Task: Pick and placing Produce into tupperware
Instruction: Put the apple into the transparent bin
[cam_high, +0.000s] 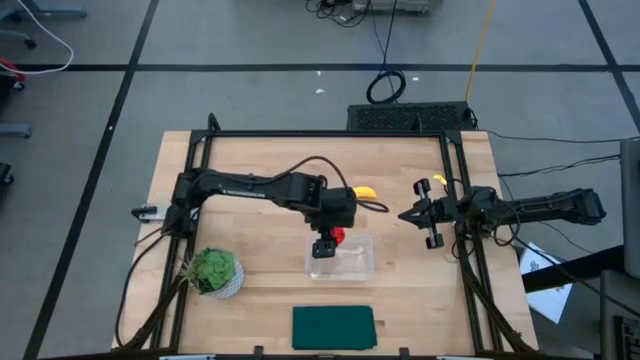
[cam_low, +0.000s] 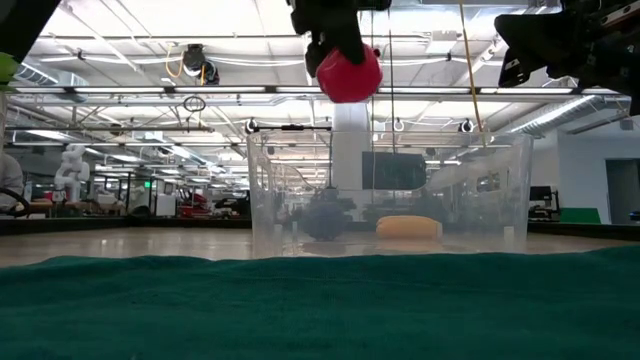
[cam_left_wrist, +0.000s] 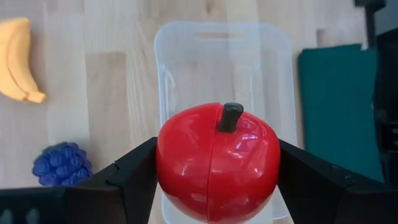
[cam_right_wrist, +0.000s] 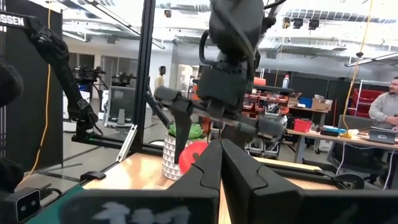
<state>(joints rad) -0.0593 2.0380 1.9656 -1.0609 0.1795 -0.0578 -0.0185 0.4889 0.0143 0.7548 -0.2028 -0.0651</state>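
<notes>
- Red fruit (cam_left_wrist: 216, 163): pinched between the left claw (cam_left_wrist: 214, 180) fingers, stem up, suspended above the tupperware (cam_high: 341, 256) near its 12 o'clock wall, positioned for release inside.
- Banana (cam_high: 366, 191) and grape bunch (cam_left_wrist: 61, 164): on the desk (cam_high: 250, 160), outside the container at 12 o'clock, awaiting transfer.
- Right claw (cam_high: 428, 222): pressed together, parked at 3 o'clock, clear of the drop zone.

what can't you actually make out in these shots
- Grapes: hidden in the high view under the left arm; only a dim blur through the container wall in the low view.
- Banana: partly covered by the left arm in the high view; cut off by the frame edge in the left wrist view.
- Apple: its underside and its height above the container floor; left gripper jaws hide its sides.
</notes>
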